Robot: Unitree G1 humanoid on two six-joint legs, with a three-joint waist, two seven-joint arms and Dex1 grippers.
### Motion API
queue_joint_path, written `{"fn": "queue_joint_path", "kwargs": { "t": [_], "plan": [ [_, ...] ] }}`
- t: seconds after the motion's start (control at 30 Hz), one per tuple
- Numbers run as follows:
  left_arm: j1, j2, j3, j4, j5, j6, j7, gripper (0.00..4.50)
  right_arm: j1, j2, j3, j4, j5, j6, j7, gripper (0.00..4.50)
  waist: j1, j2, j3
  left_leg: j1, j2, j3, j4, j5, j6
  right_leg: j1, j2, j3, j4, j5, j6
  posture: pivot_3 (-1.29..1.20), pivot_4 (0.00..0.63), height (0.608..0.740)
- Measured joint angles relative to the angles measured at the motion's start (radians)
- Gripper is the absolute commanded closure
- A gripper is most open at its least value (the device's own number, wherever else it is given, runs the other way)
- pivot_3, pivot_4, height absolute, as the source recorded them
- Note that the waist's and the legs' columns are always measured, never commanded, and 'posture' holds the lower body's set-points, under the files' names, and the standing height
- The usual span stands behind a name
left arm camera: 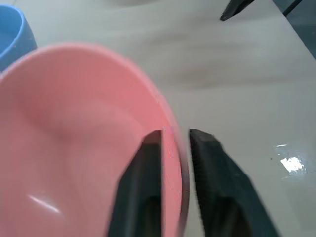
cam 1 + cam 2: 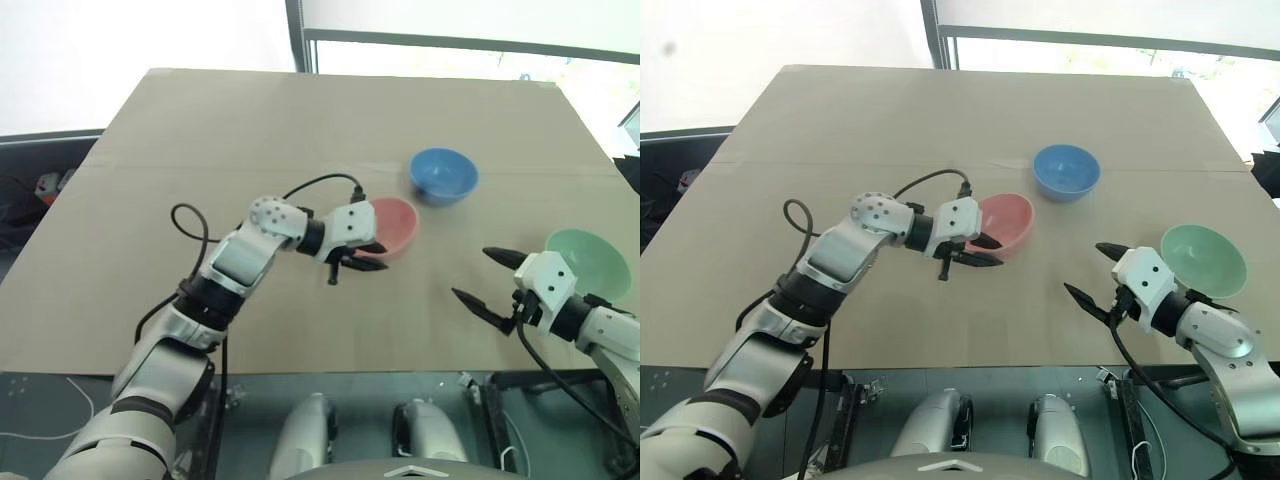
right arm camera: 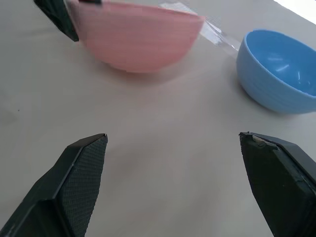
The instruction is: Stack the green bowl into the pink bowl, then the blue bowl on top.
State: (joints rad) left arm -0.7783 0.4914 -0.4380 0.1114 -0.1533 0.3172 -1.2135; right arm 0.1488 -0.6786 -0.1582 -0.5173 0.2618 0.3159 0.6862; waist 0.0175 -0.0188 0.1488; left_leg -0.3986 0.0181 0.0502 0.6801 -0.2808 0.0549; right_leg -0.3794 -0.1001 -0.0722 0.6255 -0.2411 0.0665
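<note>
- Nearest the robot, at about four o'clock on the table [image 2: 120, 200], the right gripper [image 2: 487, 274] hovers just above the surface with its two black fingers spread wide and nothing between them.
- In the right wrist view those fingers [image 3: 81, 173] stand far apart over bare tabletop, pointing toward the pink and blue bowls.
- The green bowl [image 2: 590, 263] sits upright at roughly three o'clock, near the table's right edge, just beyond the right gripper's wrist and untouched by its fingers.
- Near the table's middle, the left gripper [image 2: 362, 257] reaches across from the eight o'clock side to the pink bowl [image 2: 392, 225].
- In the left wrist view its fingers [image 1: 143, 182] straddle the pink bowl's near rim, one inside and one outside, with a narrow gap; whether they pinch the rim or merely bracket it cannot be told.
- The pink bowl appears tilted, its opening leaning toward the left arm.
- Farthest off, at about one o'clock from the pink bowl, the blue bowl [image 2: 443, 174] stands upright, near it but apart.
</note>
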Motion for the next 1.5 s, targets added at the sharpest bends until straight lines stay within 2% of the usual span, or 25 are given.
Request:
{"fn": "queue_joint_path", "kwargs": {
  "t": [0.17,0.33,0.37,0.47,0.63,0.67,0.7,0.73,0.77,0.87,0.97,1.03,1.23,1.27,1.37,1.47,1.5],
  "plan": [
    [-0.010,-0.065,0.075,0.001,-0.050,0.053,0.037,0.06,-0.007,0.014,-0.021,-0.013,-0.058,0.064,-0.106,0.00,-0.001,0.000,0.000,0.000,0.002,0.000,0.002,0.000,0.000,0.000,0.000,0.000,0.001,0.000,0.000,0.00,0.150,0.740],
    [0.016,-0.080,0.186,-0.067,-0.135,0.087,0.084,0.06,-0.092,0.014,-0.024,0.017,-0.139,0.211,-0.224,0.00,-0.006,0.000,0.000,0.000,0.003,0.000,0.002,0.000,0.000,0.000,0.000,0.001,0.001,0.000,0.000,0.00,0.150,0.740],
    [0.059,-0.084,0.253,-0.122,-0.197,0.098,0.091,0.06,-0.131,0.013,-0.025,0.054,-0.174,0.283,-0.272,0.00,-0.006,0.001,-0.001,0.000,0.004,0.001,0.001,0.000,0.000,0.000,0.000,0.001,0.001,0.000,0.000,0.00,0.150,0.740],
    [0.126,-0.108,0.346,-0.169,-0.253,0.066,0.132,0.06,-0.171,0.021,-0.032,0.094,-0.211,0.387,-0.336,0.00,0.000,0.001,-0.001,0.000,0.004,0.000,0.001,0.000,0.000,0.000,0.000,0.000,0.001,0.000,0.000,0.00,0.150,0.740],
    [0.172,-0.087,0.414,-0.229,-0.347,0.095,0.146,0.06,-0.206,0.052,-0.078,0.137,-0.244,0.519,-0.416,0.00,0.006,0.001,-0.001,0.000,0.002,-0.001,0.002,0.000,0.000,0.001,-0.001,-0.001,0.000,0.000,0.000,0.00,0.150,0.740],
    [0.175,-0.079,0.434,-0.251,-0.372,0.113,0.150,0.00,-0.201,0.054,-0.078,0.145,-0.240,0.551,-0.409,0.50,0.005,0.001,-0.001,0.000,0.002,-0.001,0.002,0.000,0.000,0.001,-0.001,-0.001,0.000,0.000,0.000,0.00,0.150,0.740],
    [0.177,-0.079,0.436,-0.257,-0.378,0.114,0.152,0.00,-0.201,0.056,-0.078,0.149,-0.235,0.560,-0.407,0.65,0.003,0.002,-0.001,0.000,0.002,-0.001,0.002,0.000,0.000,0.001,-0.001,-0.001,0.000,0.000,0.000,0.00,0.150,0.740],
    [0.187,-0.079,0.436,-0.263,-0.382,0.113,0.158,0.00,-0.203,0.058,-0.078,0.160,-0.225,0.577,-0.397,1.27,-0.001,0.002,-0.001,0.000,0.002,0.000,0.002,0.000,0.000,0.001,-0.001,-0.001,0.001,0.000,0.000,0.00,0.150,0.740],
    [0.189,-0.079,0.435,-0.263,-0.382,0.113,0.159,0.00,-0.203,0.058,-0.078,0.163,-0.224,0.578,-0.395,1.67,-0.002,0.002,-0.001,0.000,0.002,0.000,0.002,0.000,0.000,0.001,-0.001,-0.001,0.001,0.000,0.000,0.00,0.150,0.740],
    [0.209,-0.076,0.431,-0.271,-0.381,0.110,0.167,0.00,-0.221,0.057,-0.076,0.176,-0.216,0.595,-0.384,2.72,-0.004,0.002,-0.001,0.001,0.002,0.000,0.002,0.000,0.000,0.001,0.000,0.000,0.001,0.000,0.000,0.00,0.150,0.740],
    [0.213,-0.072,0.429,-0.279,-0.382,0.110,0.172,0.00,-0.258,0.053,-0.070,0.177,-0.216,0.599,-0.384,3.47,-0.006,0.001,-0.001,0.001,0.002,0.000,0.002,0.000,0.000,0.001,0.000,0.001,0.001,0.000,0.000,0.00,0.150,0.740],
    [0.214,-0.066,0.429,-0.279,-0.380,0.098,0.176,0.00,-0.263,0.053,-0.056,0.179,-0.215,0.603,-0.382,4.34,-0.004,0.001,-0.001,0.001,0.003,0.000,0.001,0.000,0.000,0.000,0.000,0.001,0.001,0.000,0.000,0.00,0.150,0.740],
    [0.211,-0.071,0.446,-0.257,-0.368,0.059,0.236,0.00,-0.283,0.056,-0.040,0.175,-0.195,0.503,-0.340,4.43,-0.003,0.002,-0.001,0.001,0.002,0.000,0.001,0.000,0.000,0.000,0.000,0.001,0.000,0.000,0.000,0.00,0.150,0.740],
    [0.208,-0.074,0.467,-0.210,-0.336,0.029,0.284,0.00,-0.294,0.070,-0.023,0.130,-0.147,0.418,-0.272,4.43,-0.008,0.002,-0.001,0.002,0.001,0.001,0.001,0.000,0.000,0.000,0.001,0.001,0.000,0.000,0.000,0.00,0.150,0.740],
    [0.204,-0.074,0.488,-0.138,-0.296,-0.014,0.342,0.00,-0.329,0.118,0.036,0.030,-0.053,0.314,-0.166,4.43,-0.013,0.002,-0.001,0.002,0.003,0.000,0.000,0.000,0.000,0.000,0.004,0.001,0.000,0.000,0.000,0.00,0.150,0.740],
    [0.243,-0.036,0.520,-0.137,-0.366,0.002,0.266,0.00,-0.376,0.174,0.157,-0.058,-0.002,0.219,-0.096,4.43,-0.017,0.002,-0.001,0.001,0.004,0.000,-0.001,0.000,-0.001,0.000,0.003,0.001,0.000,0.000,0.000,0.00,0.150,0.740],
    [0.282,0.004,0.529,-0.156,-0.412,0.021,0.196,0.00,-0.395,0.185,0.195,-0.060,-0.005,0.191,-0.084,4.43,-0.017,0.002,-0.001,0.000,0.004,0.000,-0.001,0.000,0.000,0.000,0.001,0.001,0.000,0.000,0.000,0.00,0.150,0.740]
  ]
}}
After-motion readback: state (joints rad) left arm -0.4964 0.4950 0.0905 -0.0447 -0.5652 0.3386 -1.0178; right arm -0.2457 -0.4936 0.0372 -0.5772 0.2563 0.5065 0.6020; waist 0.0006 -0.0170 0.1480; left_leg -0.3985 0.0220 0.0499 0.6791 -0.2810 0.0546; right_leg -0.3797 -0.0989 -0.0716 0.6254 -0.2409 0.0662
